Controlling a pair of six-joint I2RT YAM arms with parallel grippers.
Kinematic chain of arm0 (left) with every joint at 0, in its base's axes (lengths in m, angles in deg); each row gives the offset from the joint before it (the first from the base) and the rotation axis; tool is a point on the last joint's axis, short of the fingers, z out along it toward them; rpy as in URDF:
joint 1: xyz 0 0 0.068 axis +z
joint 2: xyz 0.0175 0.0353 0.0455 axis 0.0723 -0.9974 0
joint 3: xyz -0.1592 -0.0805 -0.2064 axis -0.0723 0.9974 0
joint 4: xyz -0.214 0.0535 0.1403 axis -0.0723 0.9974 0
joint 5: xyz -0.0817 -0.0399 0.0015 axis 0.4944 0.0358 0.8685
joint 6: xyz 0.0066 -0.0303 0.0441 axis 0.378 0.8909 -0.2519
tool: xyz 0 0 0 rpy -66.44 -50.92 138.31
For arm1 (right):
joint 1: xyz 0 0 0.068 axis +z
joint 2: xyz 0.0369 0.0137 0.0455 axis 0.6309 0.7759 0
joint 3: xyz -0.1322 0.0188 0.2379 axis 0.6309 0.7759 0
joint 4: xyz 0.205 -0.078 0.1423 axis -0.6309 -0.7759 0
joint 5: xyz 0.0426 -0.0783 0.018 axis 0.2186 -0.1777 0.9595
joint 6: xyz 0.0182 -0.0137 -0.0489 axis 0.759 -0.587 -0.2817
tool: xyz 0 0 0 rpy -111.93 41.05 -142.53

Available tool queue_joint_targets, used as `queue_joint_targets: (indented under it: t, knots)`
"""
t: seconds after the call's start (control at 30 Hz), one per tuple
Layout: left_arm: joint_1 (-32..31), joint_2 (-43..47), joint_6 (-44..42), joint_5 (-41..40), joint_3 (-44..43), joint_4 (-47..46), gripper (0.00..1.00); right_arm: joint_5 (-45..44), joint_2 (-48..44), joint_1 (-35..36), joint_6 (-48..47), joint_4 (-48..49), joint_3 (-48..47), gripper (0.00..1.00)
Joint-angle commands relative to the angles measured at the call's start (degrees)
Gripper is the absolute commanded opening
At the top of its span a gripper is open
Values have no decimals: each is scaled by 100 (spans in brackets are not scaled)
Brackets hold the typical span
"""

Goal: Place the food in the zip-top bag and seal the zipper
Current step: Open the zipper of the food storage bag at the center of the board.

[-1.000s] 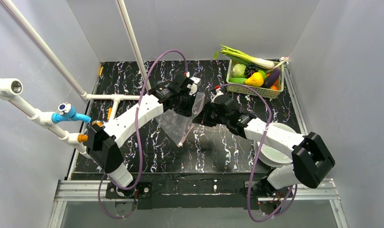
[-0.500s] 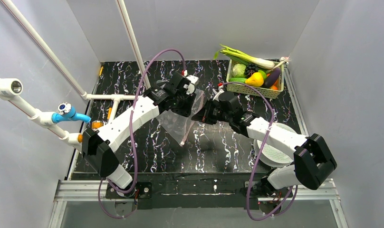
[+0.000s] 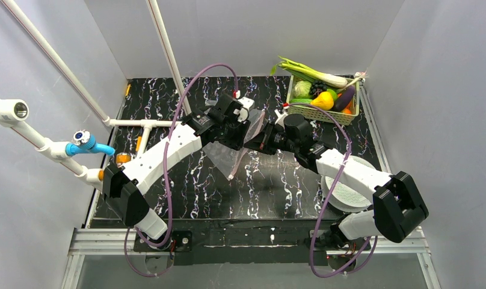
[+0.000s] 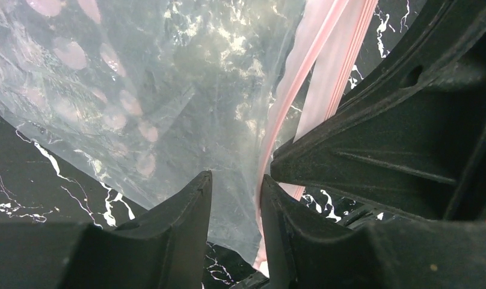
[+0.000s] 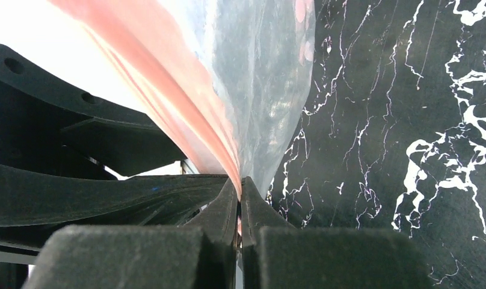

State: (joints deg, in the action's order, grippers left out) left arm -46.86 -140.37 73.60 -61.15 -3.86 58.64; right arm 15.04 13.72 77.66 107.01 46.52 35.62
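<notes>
The clear zip-top bag [image 3: 228, 158] hangs above the black table between my two grippers. My left gripper [image 3: 239, 129] is open. In the left wrist view the bag film [image 4: 168, 90] and its pink zipper [image 4: 325, 72] pass loosely through the gap of the left gripper [image 4: 236, 186]. My right gripper [image 3: 256, 142] is shut on the pink zipper [image 5: 186, 102] edge, pinched at the right gripper's tips [image 5: 239, 189]; the bag [image 5: 270, 90] trails away from it. The food [image 3: 322, 99] lies in the pale green basket [image 3: 316, 114] at the back right.
A long leek [image 3: 307, 71] lies across the basket's top. A white round disc [image 3: 349, 195] sits under the right arm's forearm. White pipes with a blue valve [image 3: 84, 143] run along the left side. Grey walls close in on the table.
My left gripper has opened and let go of the bag's edge. My right gripper has closed on the zipper edge. My right gripper has risen slightly.
</notes>
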Motion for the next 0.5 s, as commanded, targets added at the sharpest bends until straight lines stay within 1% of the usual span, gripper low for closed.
queue_joint_targets:
  t: [0.0, 0.13, 0.23, 0.27, 0.3, 0.33, 0.37, 0.47]
  knots:
    - [-57, -30, -92, -69, -82, 185, 33, 270, -201, -41, 105, 455, 46, 1]
    - [-57, -3, -96, -106, -75, 152, 24, 396, -129, -40, 106, 496, 81, 1]
    - [-66, 62, -136, -126, -21, 74, 23, 549, -44, -41, 139, 613, 154, 1]
    - [-64, 81, -162, -120, 0, 58, 20, 615, -10, -40, 145, 659, 170, 1]
    - [-70, 108, -216, -77, 12, 44, 12, 672, 10, -40, 142, 691, 179, 1]
    - [-75, 135, -324, -43, 12, 47, 0, 714, 24, -40, 126, 698, 193, 1]
    - [-106, 185, -357, -110, 14, 57, 0, 728, 20, -40, 90, 664, 205, 1]
    - [-418, 368, -357, -929, -105, 337, 0, 712, -25, -65, -140, 320, 166, 1]
